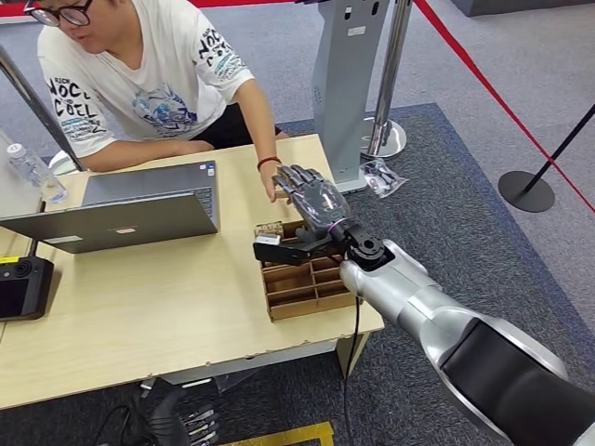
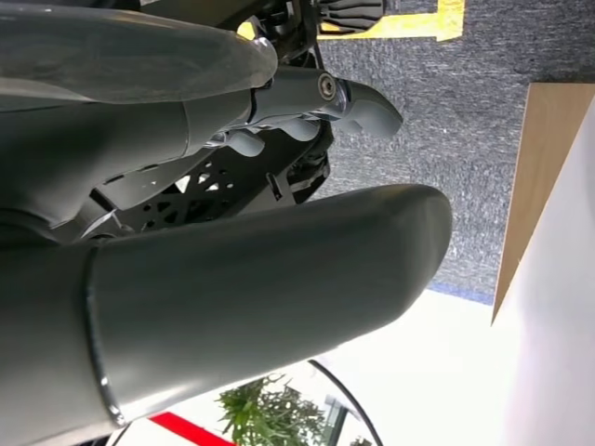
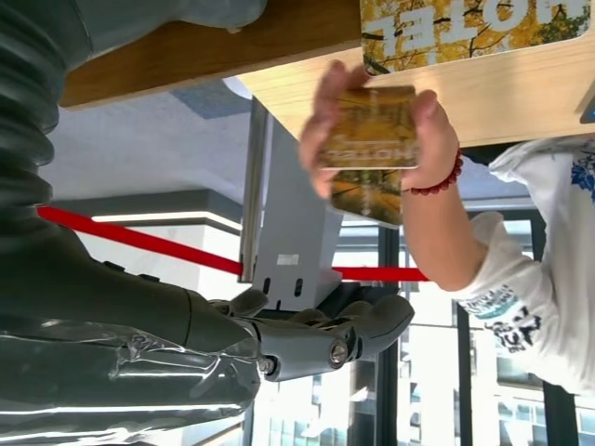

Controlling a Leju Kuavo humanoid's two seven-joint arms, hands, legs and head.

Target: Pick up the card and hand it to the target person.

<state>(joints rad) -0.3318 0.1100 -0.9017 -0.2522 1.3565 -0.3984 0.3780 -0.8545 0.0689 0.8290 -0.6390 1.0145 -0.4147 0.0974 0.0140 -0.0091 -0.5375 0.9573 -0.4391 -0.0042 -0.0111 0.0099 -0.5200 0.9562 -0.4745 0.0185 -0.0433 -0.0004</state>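
Yellow card (image 3: 370,127) pinched in person's hand (image 3: 378,130); right hand (image 1: 313,200) empty, fingers apart; left hand (image 1: 196,423) apparently empty.

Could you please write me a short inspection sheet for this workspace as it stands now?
Surface: light wooden table.
Job's things: card held in the person's hand; wooden tray with compartments near the table's right edge.
Clutter: laptop, bottle, black controller.
Hands: right hand over the tray, fingers spread, holding nothing; left hand low beside the table, grip unclear.
Cables: black cable hanging under the right arm.
Surroundings: grey carpet, red barrier rope, grey kiosk.
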